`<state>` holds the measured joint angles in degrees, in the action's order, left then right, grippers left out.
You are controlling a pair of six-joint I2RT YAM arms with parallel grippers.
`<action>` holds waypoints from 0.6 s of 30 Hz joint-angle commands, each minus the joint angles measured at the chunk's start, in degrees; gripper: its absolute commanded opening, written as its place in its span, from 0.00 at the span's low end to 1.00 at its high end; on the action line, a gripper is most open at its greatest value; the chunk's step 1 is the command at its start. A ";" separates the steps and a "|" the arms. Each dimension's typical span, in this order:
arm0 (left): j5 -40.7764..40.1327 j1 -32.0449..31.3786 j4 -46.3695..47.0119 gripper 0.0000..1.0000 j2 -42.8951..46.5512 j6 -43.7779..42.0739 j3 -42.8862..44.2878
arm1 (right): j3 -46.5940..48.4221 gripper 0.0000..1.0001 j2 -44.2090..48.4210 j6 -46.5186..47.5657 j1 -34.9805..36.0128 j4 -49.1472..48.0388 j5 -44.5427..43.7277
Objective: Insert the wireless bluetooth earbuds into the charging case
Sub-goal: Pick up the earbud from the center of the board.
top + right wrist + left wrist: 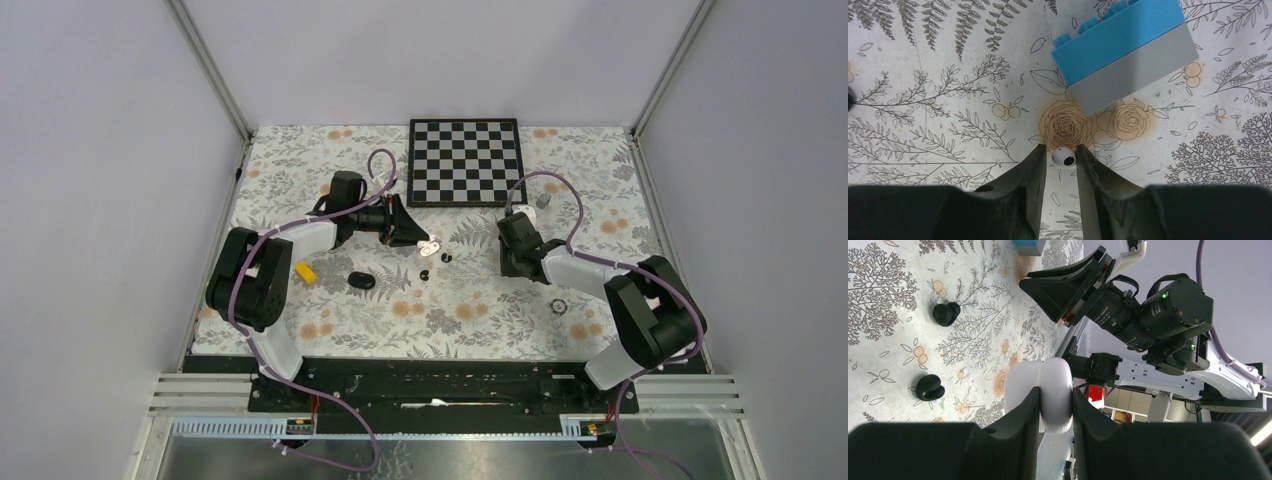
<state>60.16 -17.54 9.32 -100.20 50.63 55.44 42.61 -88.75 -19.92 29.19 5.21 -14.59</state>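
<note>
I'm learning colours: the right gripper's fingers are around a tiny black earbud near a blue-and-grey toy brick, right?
No: the tiny round plastic earbud between the fingers of the right gripper is white, not black; the right wrist view shows it.

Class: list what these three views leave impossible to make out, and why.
Right wrist: far side of the white earbud; turned away from the camera.
Left wrist: charging case interior; faces away, clamped in left gripper.
Top: that earbud, hidden under the right gripper.
Second white earbud: in no view.
</note>
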 commanded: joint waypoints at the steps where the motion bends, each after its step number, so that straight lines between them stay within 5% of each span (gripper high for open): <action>1: 0.15 0.23 -0.49 0.00 2.78 -2.38 1.92 | 2.14 0.35 -1.72 0.69 -0.25 -1.07 -1.86; 18: -0.07 0.23 -2.77 0.00 3.67 -4.67 2.57 | 3.62 0.23 3.58 -0.84 -0.28 1.61 1.04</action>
<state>59.72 -17.54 5.87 -99.59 47.99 55.79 43.35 -89.01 -19.77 29.17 5.65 -15.27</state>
